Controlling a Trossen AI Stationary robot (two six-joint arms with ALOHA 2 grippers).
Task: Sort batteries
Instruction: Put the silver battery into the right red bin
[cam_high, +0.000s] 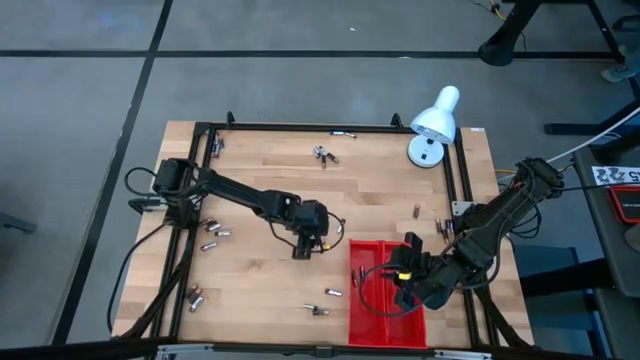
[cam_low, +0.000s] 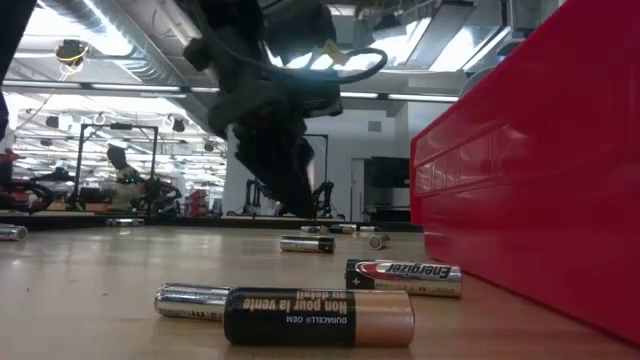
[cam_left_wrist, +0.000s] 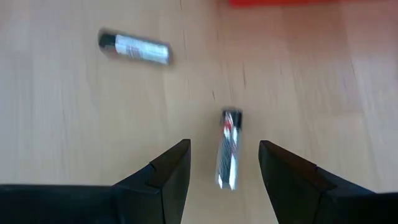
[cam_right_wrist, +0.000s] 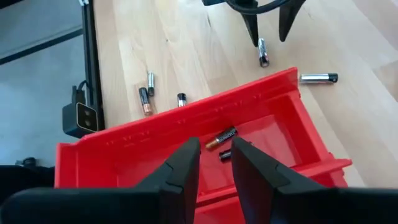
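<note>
Small cylindrical batteries lie scattered on the wooden table. One battery lies flat on the wood, lengthwise between the fingers of my left gripper. That gripper is open, slants down over it left of the red tray, and its fingers touch nothing. The right wrist view shows the same battery below those fingers. A silver battery lies a little farther off. My right gripper hangs over the tray, narrowly open with nothing between its fingers. Two batteries lie on the tray's floor.
More batteries lie near the front edge, at the left side and at the back. A white lamp stands at the back right. A black frame runs along the table's edges. The low view shows several batteries beside the tray wall.
</note>
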